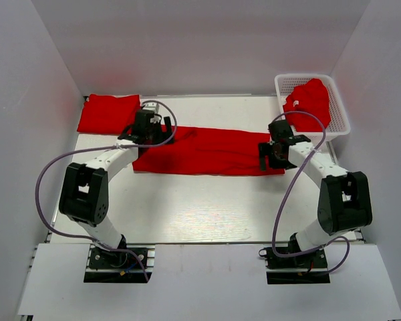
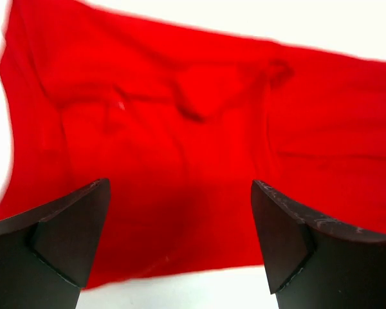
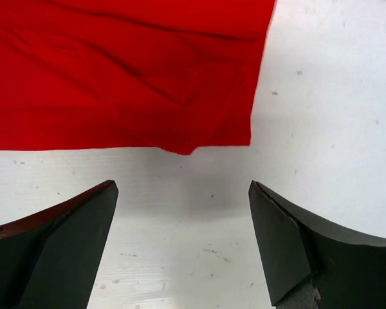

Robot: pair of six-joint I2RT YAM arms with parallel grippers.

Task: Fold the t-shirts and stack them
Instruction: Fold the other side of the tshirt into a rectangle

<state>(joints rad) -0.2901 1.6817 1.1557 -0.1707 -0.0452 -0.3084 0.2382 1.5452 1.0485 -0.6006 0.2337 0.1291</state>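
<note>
My left fingers (image 2: pixel 64 225) stand wide apart above the left end of the long t-shirt (image 1: pixel 207 152), holding nothing. My right fingers (image 3: pixel 289 238) stand wide apart over bare table (image 1: pixel 200 207), just beside its right corner. A folded t-shirt (image 1: pixel 109 112) lies far left. Another t-shirt (image 1: pixel 311 100) sits in the basket (image 1: pixel 339 110).

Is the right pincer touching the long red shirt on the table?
Apart. In the right wrist view, the open right pincer shows only a strip of bare table between its tips and the shirt edge ahead.
</note>
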